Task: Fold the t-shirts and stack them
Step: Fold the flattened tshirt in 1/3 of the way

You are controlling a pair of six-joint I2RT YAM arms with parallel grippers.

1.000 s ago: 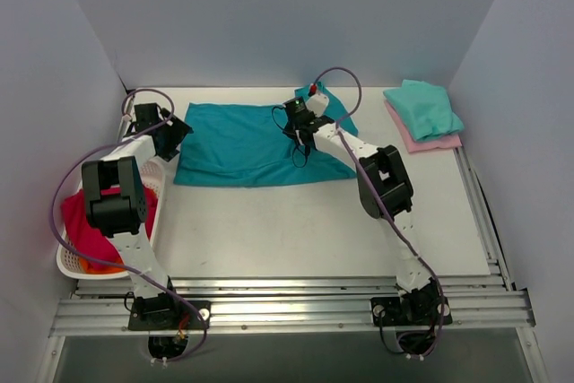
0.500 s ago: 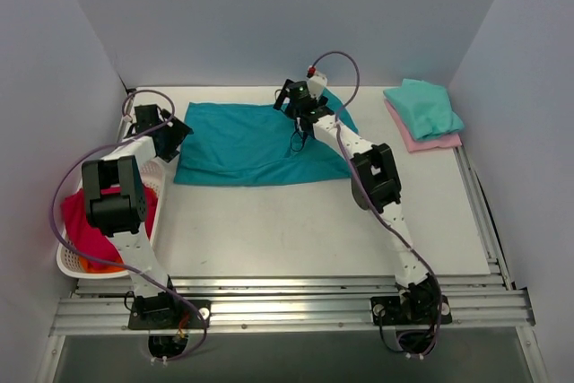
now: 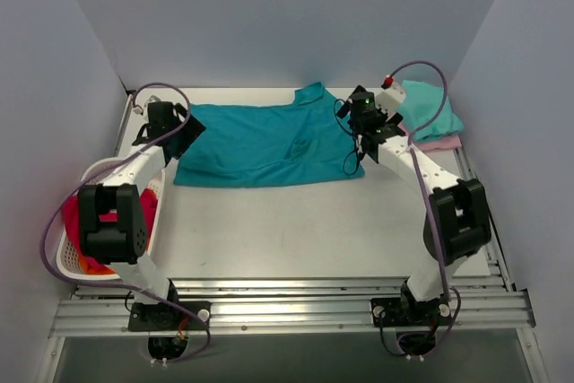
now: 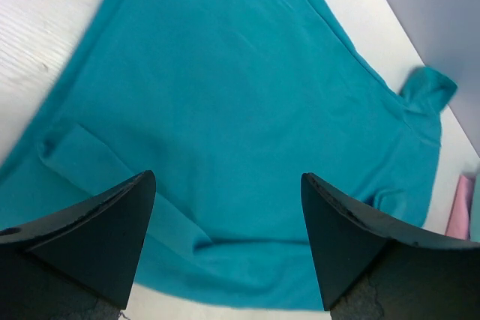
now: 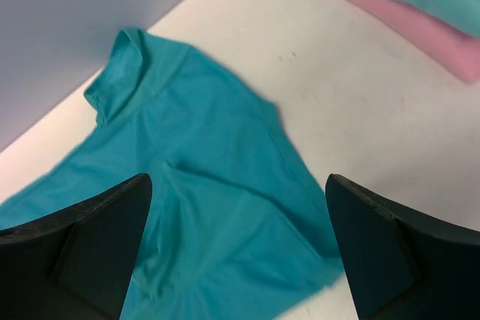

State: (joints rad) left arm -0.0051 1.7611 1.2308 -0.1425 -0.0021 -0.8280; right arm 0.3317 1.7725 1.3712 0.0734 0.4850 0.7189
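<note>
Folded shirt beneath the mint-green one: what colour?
Pale pink folded shirt, clearest in right wrist view.

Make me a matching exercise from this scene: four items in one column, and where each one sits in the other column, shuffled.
Items:
1. teal shirt
2. mint-green shirt
3. pink shirt
4. white basket

Places:
A. under another folded shirt, far right
B. far left, holding red cloth
C. spread flat in the middle
D. on top of the folded pile

Pairs: 1-C, 2-D, 3-A, 4-B
</note>
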